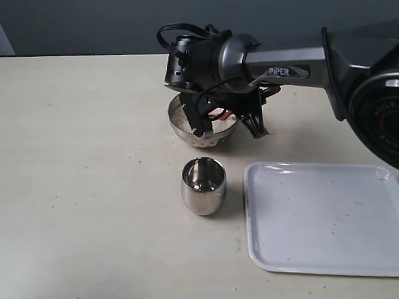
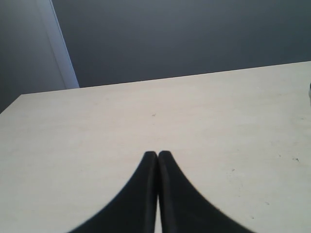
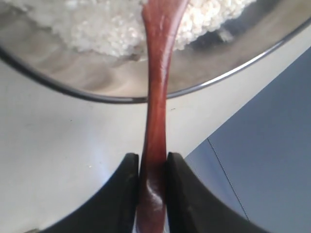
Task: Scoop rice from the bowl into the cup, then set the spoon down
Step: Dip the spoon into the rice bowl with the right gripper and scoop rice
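The bowl [image 1: 200, 135] stands at the back middle of the table with a pale heap of rice [image 3: 109, 24] inside. My right gripper [image 3: 153, 162] hangs over the bowl's rim [image 3: 73, 90], shut on the handle of the reddish-brown spoon [image 3: 156, 111]. The handle runs across the rim into the rice, and the spoon's head is out of view. The right arm [image 1: 282, 63] hides most of the bowl from outside. In front of the bowl, the cup [image 1: 203, 184] stands upright, apart from it. My left gripper [image 2: 158, 154] is shut on nothing above bare table.
A white rectangular tray [image 1: 328, 217] lies flat to the right of the cup, near the front right. The pale table [image 1: 75, 181] stretches bare to the left. A dark wall runs behind the table's far edge.
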Tool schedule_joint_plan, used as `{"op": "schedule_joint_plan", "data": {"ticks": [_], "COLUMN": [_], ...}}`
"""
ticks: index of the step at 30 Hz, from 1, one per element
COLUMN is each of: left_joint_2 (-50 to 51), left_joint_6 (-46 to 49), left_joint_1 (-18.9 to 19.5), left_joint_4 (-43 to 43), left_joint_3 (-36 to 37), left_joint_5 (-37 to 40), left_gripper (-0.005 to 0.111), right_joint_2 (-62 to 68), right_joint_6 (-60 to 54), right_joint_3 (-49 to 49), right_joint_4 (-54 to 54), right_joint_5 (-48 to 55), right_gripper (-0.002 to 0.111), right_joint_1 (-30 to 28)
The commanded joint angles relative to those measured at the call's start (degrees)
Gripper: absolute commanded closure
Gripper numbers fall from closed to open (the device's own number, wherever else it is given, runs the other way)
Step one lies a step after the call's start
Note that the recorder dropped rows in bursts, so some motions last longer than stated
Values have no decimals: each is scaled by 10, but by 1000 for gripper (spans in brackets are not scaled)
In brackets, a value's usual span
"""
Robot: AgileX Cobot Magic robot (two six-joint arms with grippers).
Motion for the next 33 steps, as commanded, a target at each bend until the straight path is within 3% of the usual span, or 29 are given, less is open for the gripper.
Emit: {"op": "schedule_joint_plan", "data": {"ticks": [1,18,33], "left_joint_2": [-3,-3,-3], "left_joint_6": [-4,-4,-4], "left_joint_1": [-3,-3,-3], "left_joint_4": [0,0,0], "left_joint_3": [-2,-2,-2], "left_joint_5": [-1,-1,-1], "left_gripper": [106,106,106], "right_joint_2": [-12,-11,-27], "right_joint_6": [-14,-43,-53], "right_joint_3": [-7,-53,-53], "right_joint_4": [41,144,173], "right_joint_5": [7,7,7], "right_gripper": [109,109,109], "right_joint_1": [1,-18,-32]}}
